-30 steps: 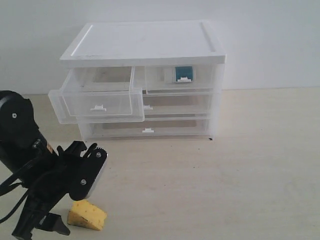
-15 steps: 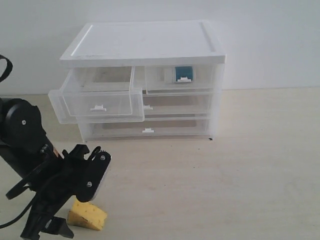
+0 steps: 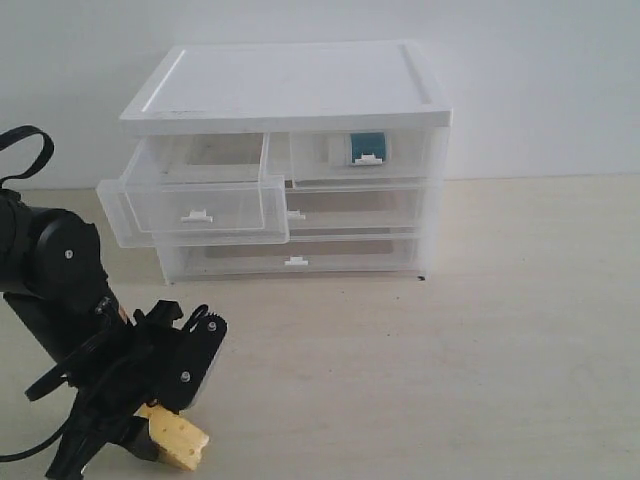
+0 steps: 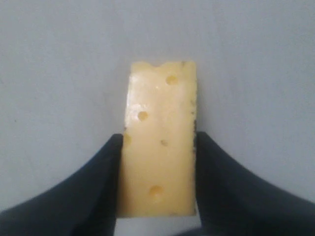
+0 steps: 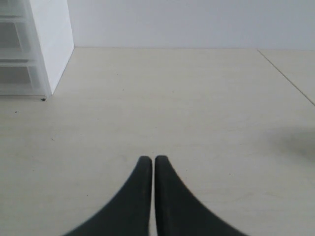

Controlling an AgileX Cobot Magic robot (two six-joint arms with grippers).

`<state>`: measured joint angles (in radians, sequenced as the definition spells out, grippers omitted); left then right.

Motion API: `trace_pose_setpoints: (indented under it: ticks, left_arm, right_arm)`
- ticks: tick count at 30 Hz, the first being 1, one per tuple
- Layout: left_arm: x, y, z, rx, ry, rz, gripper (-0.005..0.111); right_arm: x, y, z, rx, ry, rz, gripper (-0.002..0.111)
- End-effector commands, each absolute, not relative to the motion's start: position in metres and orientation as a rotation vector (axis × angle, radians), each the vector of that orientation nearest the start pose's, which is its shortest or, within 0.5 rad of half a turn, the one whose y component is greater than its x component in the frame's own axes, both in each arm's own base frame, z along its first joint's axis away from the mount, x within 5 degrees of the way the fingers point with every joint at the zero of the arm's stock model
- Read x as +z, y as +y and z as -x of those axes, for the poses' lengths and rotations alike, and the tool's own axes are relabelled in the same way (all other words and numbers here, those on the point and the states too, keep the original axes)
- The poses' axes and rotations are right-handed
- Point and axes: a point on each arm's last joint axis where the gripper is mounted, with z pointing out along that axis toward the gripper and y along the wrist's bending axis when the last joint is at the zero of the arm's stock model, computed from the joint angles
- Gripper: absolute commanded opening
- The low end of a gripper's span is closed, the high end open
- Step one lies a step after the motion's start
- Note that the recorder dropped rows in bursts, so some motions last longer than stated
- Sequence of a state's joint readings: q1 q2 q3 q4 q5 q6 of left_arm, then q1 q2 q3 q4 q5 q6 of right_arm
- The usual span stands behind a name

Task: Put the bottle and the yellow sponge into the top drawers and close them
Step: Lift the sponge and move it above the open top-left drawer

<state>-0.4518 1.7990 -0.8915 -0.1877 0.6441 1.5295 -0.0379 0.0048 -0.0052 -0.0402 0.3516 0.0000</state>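
Observation:
The yellow sponge lies on the table at the front left. My left gripper is shut on it, one black finger pressed to each long side; in the exterior view the left gripper reaches down over it. The left top drawer is pulled out, and nothing shows inside it. The right top drawer is pushed in, and the bottle shows through its front by its teal label. My right gripper is shut on nothing, hovering over bare table, out of the exterior view.
The white drawer cabinet stands at the back against the wall, with two full-width drawers below the top pair, both pushed in. Its side shows in the right wrist view. A table seam runs at the far right.
My left arm has dropped lower toward the table, and its fingers have come around the sponge. The sponge has shifted slightly under the gripper. Drawers and bottle have not moved.

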Motion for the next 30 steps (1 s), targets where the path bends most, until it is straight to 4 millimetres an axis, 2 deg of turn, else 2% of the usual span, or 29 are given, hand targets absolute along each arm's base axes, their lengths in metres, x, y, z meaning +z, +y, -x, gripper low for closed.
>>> trace_pose_setpoints:
  ticks: [1, 6, 12, 15, 25, 30]
  left_arm:
    - [0.150, -0.140, -0.262, 0.132, -2.067, 2.539, 0.004]
    - [0.174, -0.138, -0.254, 0.158, -2.259, 2.417, 0.004]
    - [0.213, -0.147, -0.241, 0.397, -2.405, 2.379, 0.004]
    - [0.234, -0.149, -0.237, 0.451, -2.412, 2.411, 0.004]
    - [0.298, -0.150, -0.230, 0.469, -2.383, 2.592, 0.004]
    - [0.324, -0.148, -0.237, 0.343, -2.415, 2.630, 0.004]
  right_arm:
    - [0.182, -0.003, -0.053, -0.066, 1.825, -0.012, 0.000]
    - [0.182, -0.003, -0.053, -0.066, 1.825, -0.012, 0.000]
    - [0.182, -0.003, -0.053, -0.066, 1.825, -0.012, 0.000]
    - [0.182, -0.003, -0.053, -0.066, 1.825, -0.012, 0.000]
    - [0.182, -0.003, -0.053, -0.066, 1.825, -0.012, 0.000]
    - [0.182, -0.003, -0.053, -0.066, 1.825, -0.012, 0.000]
